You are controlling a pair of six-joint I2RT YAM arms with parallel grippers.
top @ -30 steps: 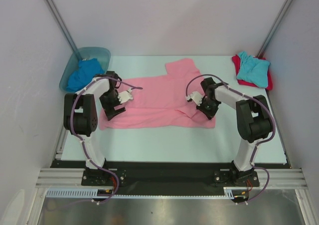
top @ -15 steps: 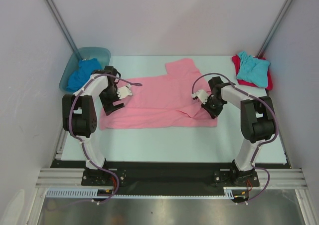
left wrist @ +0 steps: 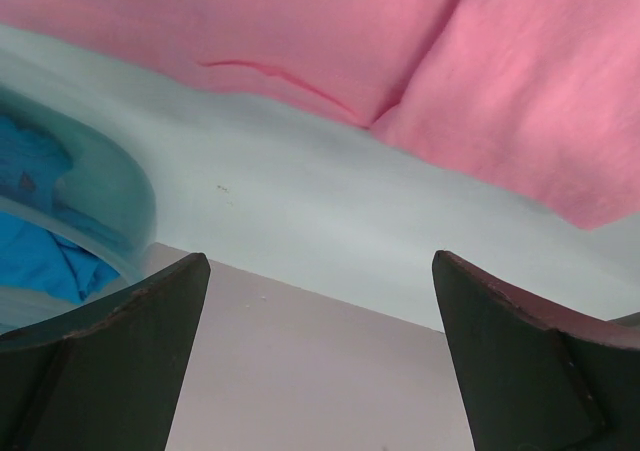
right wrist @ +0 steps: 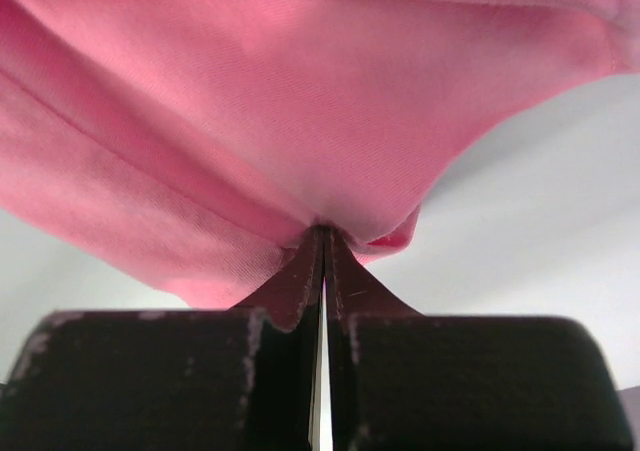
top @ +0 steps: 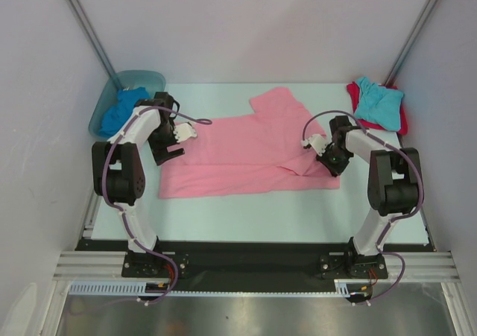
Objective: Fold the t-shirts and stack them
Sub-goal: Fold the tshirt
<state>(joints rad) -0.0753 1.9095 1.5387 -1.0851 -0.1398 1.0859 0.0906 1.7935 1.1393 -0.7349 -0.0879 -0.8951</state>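
**Top external view: four shirts, two grippers, one tub**

Four shirts are present. The pink shirt (top: 246,153) lies spread across the middle of the table (top: 246,217), with one sleeve pointing toward the far edge. The blue shirt (top: 123,109) sits crumpled inside the plastic tub (top: 141,77) at the far left corner. The turquoise shirt (top: 378,101) rests on top of the red shirt (top: 402,121) at the far right corner, and only the red edges show beneath it.

Two arms reach in from the near edge, one on each side of the pink shirt. A purple cable loops over each arm and crosses part of the cloth in this view.

The right gripper (top: 313,144) is at the pink shirt's right edge. In the right wrist view its fingers are pressed together on a pinched fold of pink cloth, which is drawn up to a peak at the fingertips.

The left gripper (top: 185,132) is at the shirt's far left corner, just beside the tub. Its fingers stand wide apart with nothing between them. In the left wrist view a strip of bare table separates them from the pink hem, though the angle makes it hard to be sure the fingers do not touch the cloth.
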